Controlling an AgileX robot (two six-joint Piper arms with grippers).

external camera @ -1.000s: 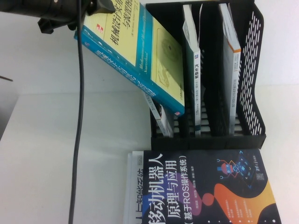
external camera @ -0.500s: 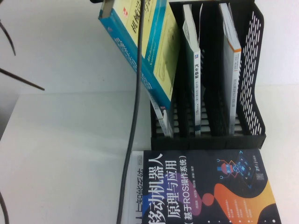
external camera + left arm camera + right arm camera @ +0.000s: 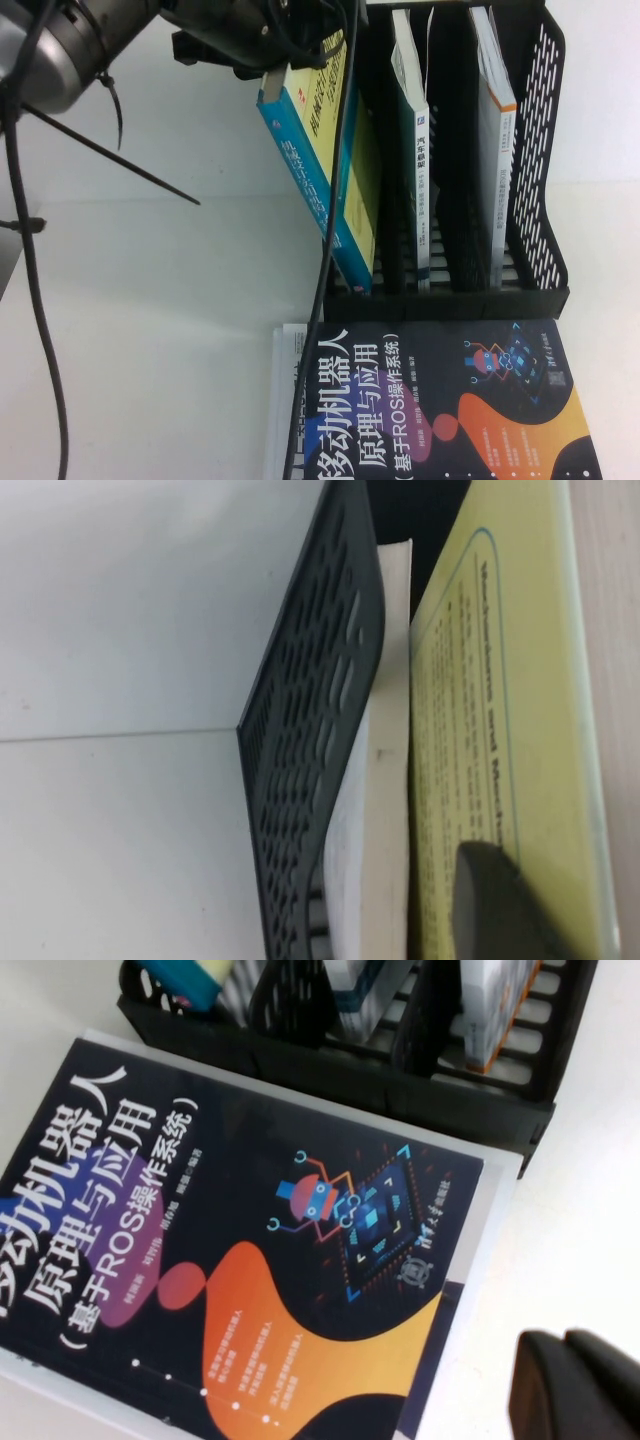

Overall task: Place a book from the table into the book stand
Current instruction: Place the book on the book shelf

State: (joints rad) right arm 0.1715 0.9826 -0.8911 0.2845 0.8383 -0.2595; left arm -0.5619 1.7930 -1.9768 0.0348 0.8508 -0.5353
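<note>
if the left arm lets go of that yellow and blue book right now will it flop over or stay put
Probably it stays: the book is a thick, stiff hardcover, its lower corner already in the book stand. It tilts, so it may slide deeper or lean on the slot wall. The left gripper grips its top; the right gripper hovers over the table.

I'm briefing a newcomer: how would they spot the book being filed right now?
Find the black book stand at the table's far side. In its leftmost slot, the left gripper holds the book, leaning in. Unlike the thin white books beside it, it is thick, pale yellow, with a cyan-blue spine.
</note>
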